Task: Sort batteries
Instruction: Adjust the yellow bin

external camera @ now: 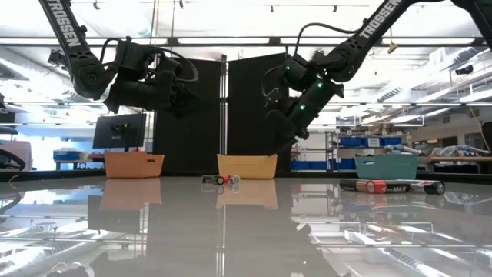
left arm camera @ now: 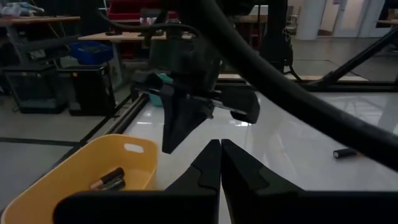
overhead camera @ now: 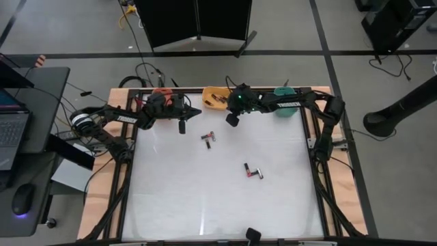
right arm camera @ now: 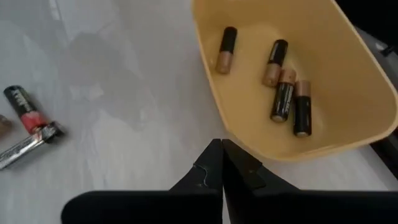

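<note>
My right gripper (right arm camera: 221, 144) hangs clenched and empty beside the yellow bin (right arm camera: 348, 62), and those loose batteries (overhead camera: 209, 139) mid-table look small, rigid, roll-prone, so I'd pinch one mid-barrel.

Just past your right gripper (right arm camera: 222, 163), whose fingers are black, the yellow bin (right arm camera: 348, 74) holds four batteries (right arm camera: 286, 93), each black with a copper-gold end. Off to that gripper's side on the pale grey, glossy tabletop (right arm camera: 124, 93) lie a black battery with a red band (right arm camera: 22, 107) and a silvery one (right arm camera: 28, 144). Ahead of your left gripper (left arm camera: 220, 163), also black, the same yellow bin shows. An orange bin (external camera: 134, 164) and a teal bin (external camera: 386, 165) stand either side of the yellow one.
</note>
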### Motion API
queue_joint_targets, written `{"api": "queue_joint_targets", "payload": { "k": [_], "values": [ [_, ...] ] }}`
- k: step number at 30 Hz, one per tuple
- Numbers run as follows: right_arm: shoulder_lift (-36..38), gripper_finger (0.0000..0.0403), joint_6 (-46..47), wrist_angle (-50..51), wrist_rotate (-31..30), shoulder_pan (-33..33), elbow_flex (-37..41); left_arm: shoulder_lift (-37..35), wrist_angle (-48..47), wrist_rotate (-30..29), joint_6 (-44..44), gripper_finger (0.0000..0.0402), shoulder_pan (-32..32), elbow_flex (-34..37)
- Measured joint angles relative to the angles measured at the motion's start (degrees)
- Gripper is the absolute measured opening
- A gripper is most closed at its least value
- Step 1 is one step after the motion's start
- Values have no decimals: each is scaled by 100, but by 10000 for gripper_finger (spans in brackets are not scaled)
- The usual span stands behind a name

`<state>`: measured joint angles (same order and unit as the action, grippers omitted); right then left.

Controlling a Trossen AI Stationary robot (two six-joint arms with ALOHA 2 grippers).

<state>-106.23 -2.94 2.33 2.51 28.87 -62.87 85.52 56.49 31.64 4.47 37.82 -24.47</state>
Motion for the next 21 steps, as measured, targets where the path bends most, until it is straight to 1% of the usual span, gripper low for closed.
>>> {"api": "queue_joint_targets", "payload": {
  "k": [9, 21],
  "values": [
    [-166, 10, 222, 24, -14, 279, 6, 0, 8, -41, 92, 19, -10, 0],
    [-140, 11, 298, -410, -105, 514, 4, 0, -68, -44, 148, 19, -10, 0]
  ]
}}
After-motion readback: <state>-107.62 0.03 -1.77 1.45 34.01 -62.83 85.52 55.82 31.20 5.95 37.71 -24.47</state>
